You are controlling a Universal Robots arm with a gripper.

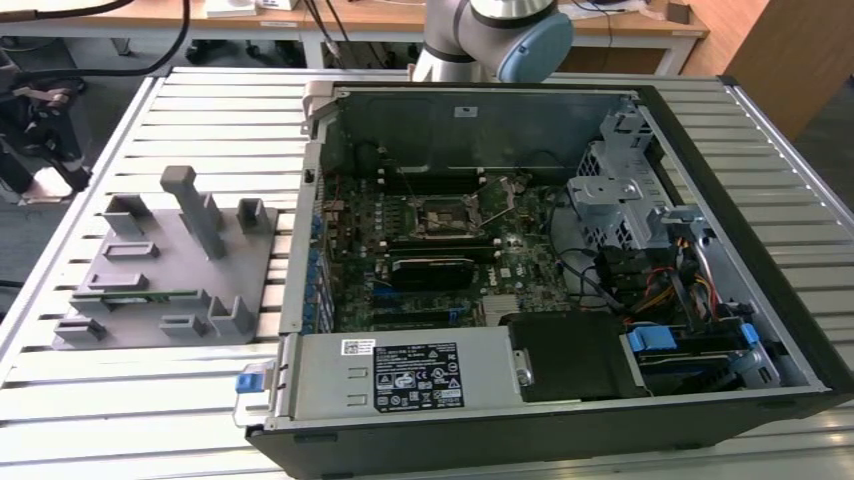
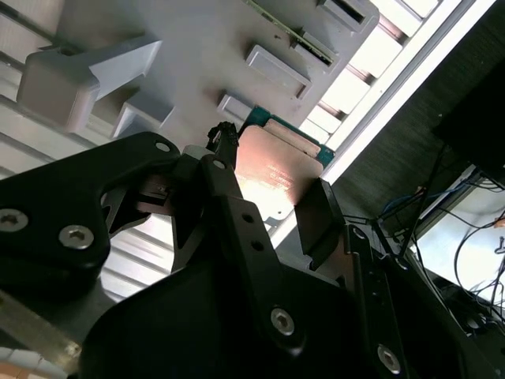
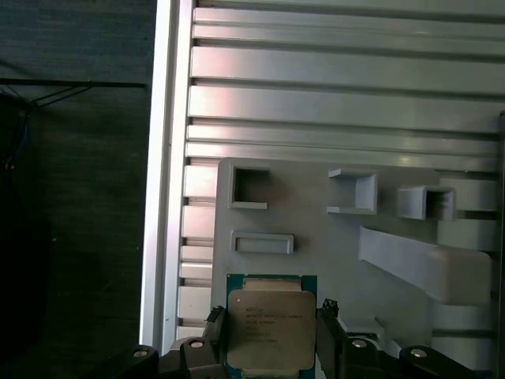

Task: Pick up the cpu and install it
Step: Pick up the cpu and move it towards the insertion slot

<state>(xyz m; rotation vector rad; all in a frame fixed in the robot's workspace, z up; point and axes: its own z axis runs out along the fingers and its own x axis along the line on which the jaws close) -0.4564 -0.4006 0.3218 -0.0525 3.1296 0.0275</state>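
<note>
Exterior view: open computer case point(image 1: 481, 130) on the slatted table point(image 1: 200, 110), grey fixture point(image 1: 154, 272) just beside it on the exterior view's left.
Second wrist view: gripper point(image 2: 270, 183) jaws clamp the cpu point(image 2: 280, 162), one finger point(image 2: 316, 212) on each edge.
First wrist view: cpu point(image 3: 271, 330) held flat in the gripper point(image 3: 272, 347), metal top showing, above the grey fixture point(image 3: 316, 237) near the table's rim.

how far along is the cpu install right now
Done: the hand is shut on the cpu, gripping two opposite edges, over the grey fixture in both wrist views. In hand: the cpu; it is lifted clear. Left: the install itself; the motherboard socket in the exterior view looks empty.
</note>
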